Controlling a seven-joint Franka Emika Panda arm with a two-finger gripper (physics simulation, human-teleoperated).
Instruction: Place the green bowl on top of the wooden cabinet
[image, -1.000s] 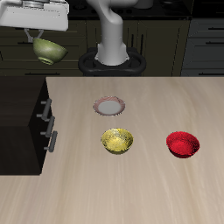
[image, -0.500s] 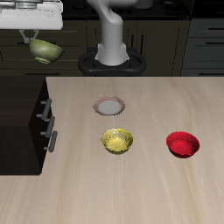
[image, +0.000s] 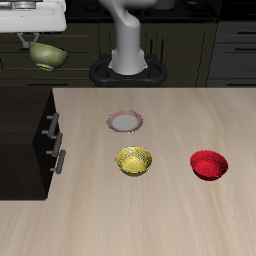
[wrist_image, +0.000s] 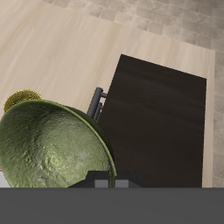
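The green bowl (image: 46, 56) is held high in the air by the hand (image: 33, 41), whose fingers are closed on the bowl's rim, so that the bowl hangs tilted beneath the white wrist body. In the exterior view the bowl is seen above and behind the back part of the wooden cabinet (image: 22, 135), well clear of its flat dark top and touching nothing but the hand. In the wrist view the bowl's speckled olive surface (wrist_image: 54, 149) fills much of the picture, and the cabinet's top (wrist_image: 157, 118) is seen below it, with the dark grey drawer handles (wrist_image: 98, 103) showing on the cabinet's side. The cabinet stands at one side of the light wooden table (image: 170, 225). On the table a small plate (image: 124, 122) lies farther back, a yellow patterned bowl (image: 134, 161) sits nearer the front edge just in front of the plate, and a red bowl (image: 209, 165) rests well apart from it, at about the same depth. The rim of the yellow bowl (wrist_image: 24, 98) is also glimpsed in the wrist view beside the held bowl.
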